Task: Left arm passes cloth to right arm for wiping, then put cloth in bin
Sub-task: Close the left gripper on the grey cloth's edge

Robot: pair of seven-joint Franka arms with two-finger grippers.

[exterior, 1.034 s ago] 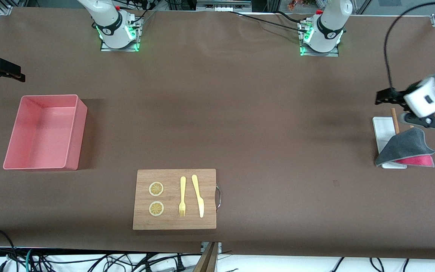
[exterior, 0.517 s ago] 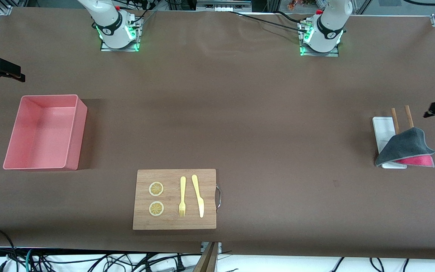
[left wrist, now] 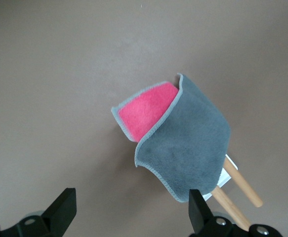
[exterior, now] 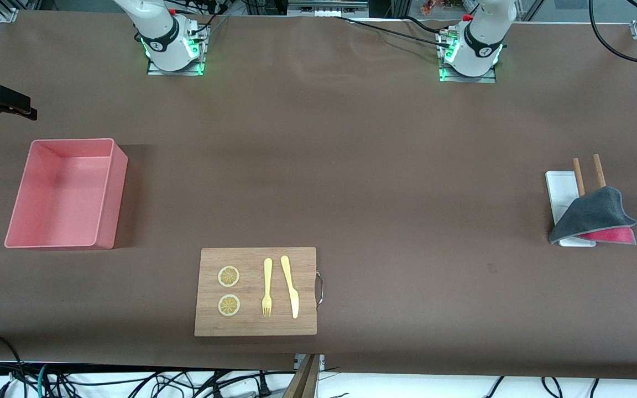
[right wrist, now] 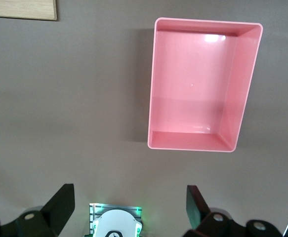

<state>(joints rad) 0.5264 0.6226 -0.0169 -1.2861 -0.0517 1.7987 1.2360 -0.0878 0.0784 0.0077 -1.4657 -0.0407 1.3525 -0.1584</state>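
The cloth (exterior: 595, 218) lies folded, dark grey face up with its pinkish-red face showing at one edge, on a small white tray (exterior: 560, 193) and two wooden sticks (exterior: 578, 176) at the left arm's end of the table. In the left wrist view the cloth (left wrist: 188, 143) lies apart from my left gripper (left wrist: 131, 213), which is open, empty and above the table beside it. My right gripper (right wrist: 129, 210) is open and empty, high over the table between its base and the pink bin (right wrist: 198, 84). The bin (exterior: 64, 190) is empty.
A wooden board (exterior: 256, 292) with two lemon slices, a fork and a knife lies near the front camera's edge, mid-table. The arm bases (exterior: 172, 47) (exterior: 470, 52) stand along the table edge farthest from the front camera.
The left arm has drawn away from over the tray and sticks toward its end of the table, almost out of the front view. The cloth and the right arm have not moved.
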